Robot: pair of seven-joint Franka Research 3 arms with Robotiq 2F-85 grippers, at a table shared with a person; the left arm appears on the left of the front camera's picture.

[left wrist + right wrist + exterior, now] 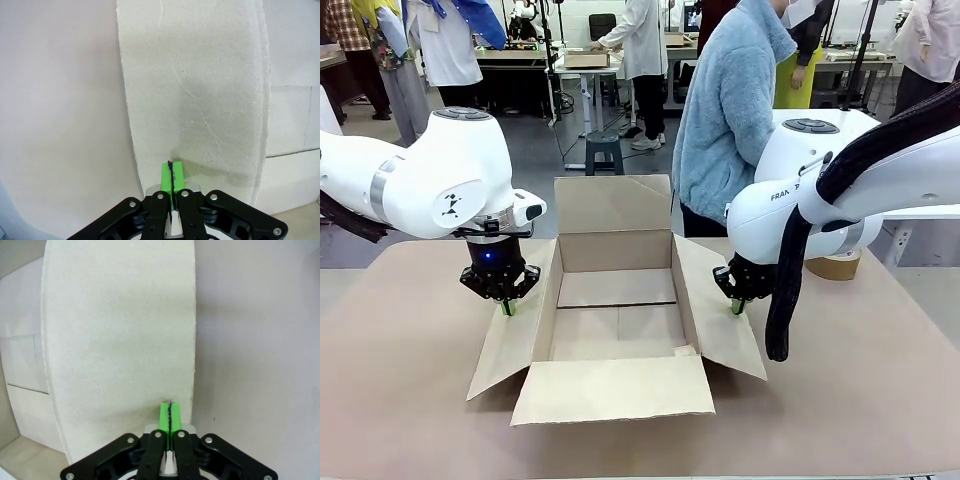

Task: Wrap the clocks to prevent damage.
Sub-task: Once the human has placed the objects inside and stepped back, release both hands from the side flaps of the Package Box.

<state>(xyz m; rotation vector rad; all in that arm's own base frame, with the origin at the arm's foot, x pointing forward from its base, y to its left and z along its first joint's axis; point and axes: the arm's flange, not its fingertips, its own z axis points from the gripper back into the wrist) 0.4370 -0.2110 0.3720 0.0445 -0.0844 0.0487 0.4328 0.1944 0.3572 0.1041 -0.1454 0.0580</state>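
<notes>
Front view: an open cardboard box (pixel 620 320) sits in the middle of the table (pixel 400 400), all four flaps spread outward and its floor bare. The left flap (pixel 515 335) and right flap (pixel 720 320) slope down towards the table, the near flap (pixel 615 388) lies flat towards the robot, and the far flap (pixel 613 204) stands up.

The left gripper (pixel 506 308) points down at the left flap's outer edge. The right gripper (pixel 737 306) does the same at the right flap's outer edge. Both have their green pads pressed together with nothing between them. Wide bare table lies outside each flap and in front of the box.

The left wrist view shows the left gripper (pixel 171 172) tips just inside the flap's (pixel 200 90) edge, with smooth table beside it. The right wrist view shows the right gripper (pixel 170 415) likewise over its flap (pixel 120 340). Whether the tips actually touch the cardboard is hard to tell.

The right arm's black cable hides part of the table's right side. Behind the arm, a roll of tape (pixel 833 266) is half covered. A person (pixel 730 110) in a blue fleece stands at the far edge.
</notes>
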